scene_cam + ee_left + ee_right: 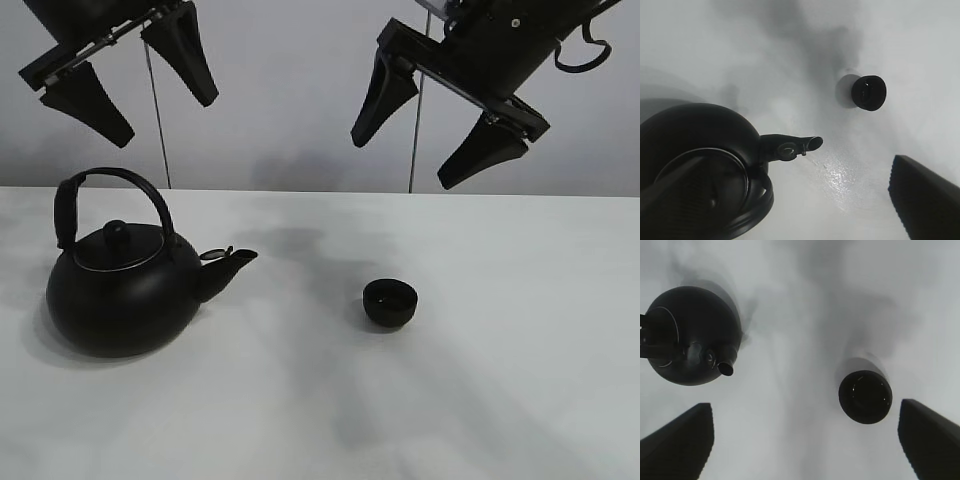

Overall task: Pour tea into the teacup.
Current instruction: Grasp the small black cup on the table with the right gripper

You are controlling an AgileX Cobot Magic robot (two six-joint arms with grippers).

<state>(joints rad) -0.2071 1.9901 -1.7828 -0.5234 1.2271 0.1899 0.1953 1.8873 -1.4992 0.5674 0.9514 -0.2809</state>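
Your teacup sits upright on the worktop, right of centre and well apart from the kettle at the left, whose spout points toward it. Your left claw and right claw hang high above, both spread wide, gripping nothing.

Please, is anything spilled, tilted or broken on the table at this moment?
Nothing stands out. The kettle and teacup stand upright and apart on the table, no spill shows, and the left gripper and right gripper hang open above.
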